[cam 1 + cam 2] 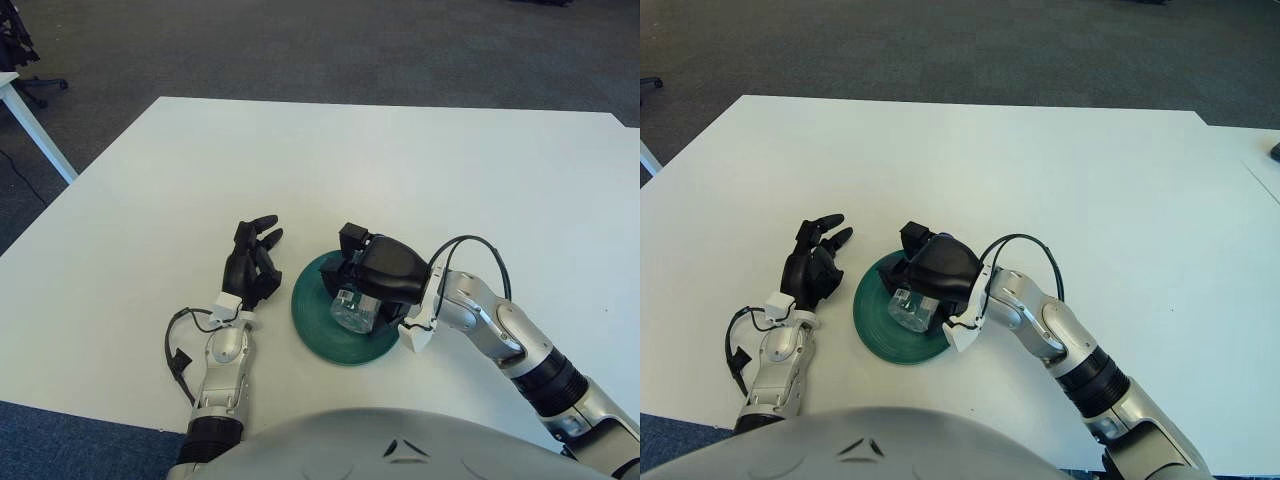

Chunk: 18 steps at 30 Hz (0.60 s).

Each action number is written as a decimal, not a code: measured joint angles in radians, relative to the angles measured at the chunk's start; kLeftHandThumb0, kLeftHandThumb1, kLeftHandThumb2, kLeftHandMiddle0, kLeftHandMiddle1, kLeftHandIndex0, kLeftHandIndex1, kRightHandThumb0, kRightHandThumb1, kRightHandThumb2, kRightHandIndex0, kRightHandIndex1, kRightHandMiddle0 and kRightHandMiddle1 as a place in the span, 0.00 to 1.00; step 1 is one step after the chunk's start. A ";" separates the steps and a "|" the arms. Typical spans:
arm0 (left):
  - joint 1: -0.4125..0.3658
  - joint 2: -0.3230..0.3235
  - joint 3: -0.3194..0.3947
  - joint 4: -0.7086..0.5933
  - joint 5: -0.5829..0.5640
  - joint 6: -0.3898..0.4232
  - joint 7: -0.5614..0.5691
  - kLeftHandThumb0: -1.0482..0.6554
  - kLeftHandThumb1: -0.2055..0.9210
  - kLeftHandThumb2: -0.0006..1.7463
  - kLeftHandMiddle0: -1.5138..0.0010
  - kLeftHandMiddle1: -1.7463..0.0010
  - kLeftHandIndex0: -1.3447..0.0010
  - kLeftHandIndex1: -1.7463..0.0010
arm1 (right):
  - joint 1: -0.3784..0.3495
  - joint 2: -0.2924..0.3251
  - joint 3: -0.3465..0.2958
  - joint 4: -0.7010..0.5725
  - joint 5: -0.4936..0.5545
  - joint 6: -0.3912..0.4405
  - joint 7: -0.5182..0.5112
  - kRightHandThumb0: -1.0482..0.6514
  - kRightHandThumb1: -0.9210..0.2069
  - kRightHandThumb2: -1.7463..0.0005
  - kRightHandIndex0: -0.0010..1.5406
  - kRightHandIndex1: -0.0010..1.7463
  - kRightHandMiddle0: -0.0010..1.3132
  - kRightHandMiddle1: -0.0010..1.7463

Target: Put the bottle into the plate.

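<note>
Placing step: right hand [375, 280] grasping bottle [352, 306] over plate [312, 318] at frame centre, left hand [252, 266] released beside it; next, let go.

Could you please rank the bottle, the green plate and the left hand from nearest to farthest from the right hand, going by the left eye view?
1. The bottle: gripped in the right hand, over the plate.
2. The green plate: directly under the right hand and bottle.
3. The left hand: left of the plate on the white table, fingers relaxed, holding nothing.
</note>
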 measured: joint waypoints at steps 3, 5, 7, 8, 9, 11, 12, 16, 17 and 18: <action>0.001 0.000 0.000 -0.001 0.000 0.000 0.000 0.16 1.00 0.60 0.68 0.71 0.83 0.38 | 0.000 0.004 0.000 0.015 0.005 -0.009 -0.004 0.32 0.58 0.21 0.86 1.00 0.50 1.00; 0.001 0.000 0.000 -0.001 0.000 0.000 0.000 0.17 1.00 0.60 0.68 0.71 0.83 0.38 | 0.000 0.009 0.001 0.024 0.005 -0.014 -0.006 0.32 0.58 0.21 0.86 1.00 0.50 1.00; 0.001 0.000 0.000 -0.001 -0.001 -0.001 0.000 0.17 1.00 0.60 0.68 0.71 0.83 0.38 | 0.000 0.014 0.003 0.034 0.004 -0.016 -0.008 0.32 0.57 0.22 0.86 1.00 0.50 1.00; 0.002 0.000 0.000 -0.001 -0.001 -0.001 0.000 0.17 1.00 0.60 0.68 0.71 0.83 0.38 | 0.000 0.017 0.004 0.038 0.004 -0.017 -0.009 0.32 0.57 0.22 0.86 1.00 0.49 1.00; 0.002 0.000 0.000 -0.001 -0.001 -0.002 0.000 0.17 1.00 0.60 0.68 0.71 0.83 0.38 | 0.001 0.020 0.007 0.042 0.004 -0.017 -0.010 0.32 0.57 0.22 0.86 1.00 0.49 1.00; 0.002 0.000 0.000 0.000 0.000 -0.005 0.000 0.17 1.00 0.60 0.67 0.71 0.82 0.38 | 0.002 0.023 0.010 0.049 0.000 -0.021 -0.015 0.32 0.57 0.22 0.86 1.00 0.49 1.00; 0.002 0.000 -0.001 0.001 0.000 -0.009 0.000 0.17 1.00 0.60 0.67 0.71 0.82 0.38 | 0.004 0.024 0.012 0.053 -0.004 -0.023 -0.021 0.32 0.57 0.22 0.87 1.00 0.49 1.00; 0.002 0.000 -0.001 0.001 0.004 -0.011 0.000 0.17 1.00 0.60 0.67 0.70 0.82 0.38 | 0.013 0.028 0.021 0.065 -0.028 -0.027 -0.043 0.32 0.58 0.22 0.87 1.00 0.50 1.00; 0.002 0.000 -0.001 0.001 0.004 -0.011 0.000 0.17 1.00 0.60 0.67 0.70 0.82 0.38 | 0.013 0.028 0.022 0.067 -0.029 -0.029 -0.045 0.32 0.57 0.22 0.86 1.00 0.49 1.00; 0.003 0.000 -0.001 0.000 0.004 -0.010 0.000 0.17 1.00 0.60 0.67 0.70 0.82 0.38 | 0.013 0.028 0.023 0.069 -0.030 -0.031 -0.047 0.32 0.57 0.22 0.86 1.00 0.49 1.00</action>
